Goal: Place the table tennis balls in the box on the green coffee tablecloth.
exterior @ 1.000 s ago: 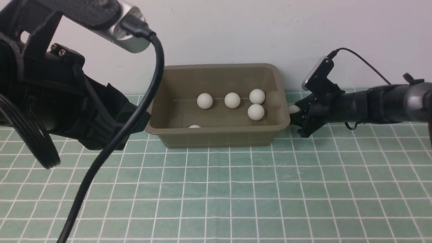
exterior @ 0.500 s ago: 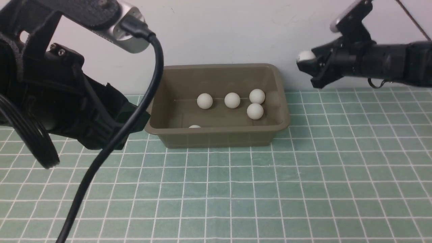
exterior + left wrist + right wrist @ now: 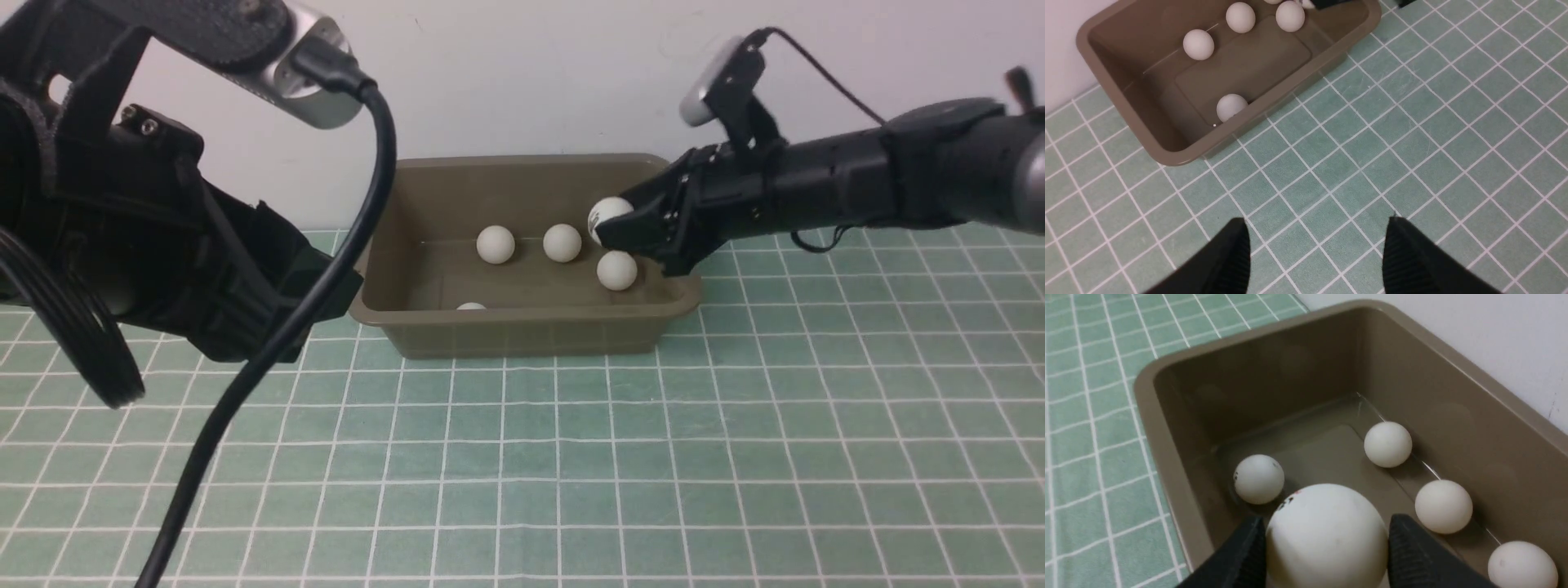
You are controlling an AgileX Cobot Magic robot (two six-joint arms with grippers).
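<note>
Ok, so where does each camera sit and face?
Front view: between the arms, facing forward over the green coffee tablecloth to the box; left arm at left, right arm at right.
Left wrist view: on the left arm, looking down at the box; open left gripper shows.
Right wrist view: on the right arm, looking into the box; right gripper clamps a table tennis ball.
Shared: the box.
</note>
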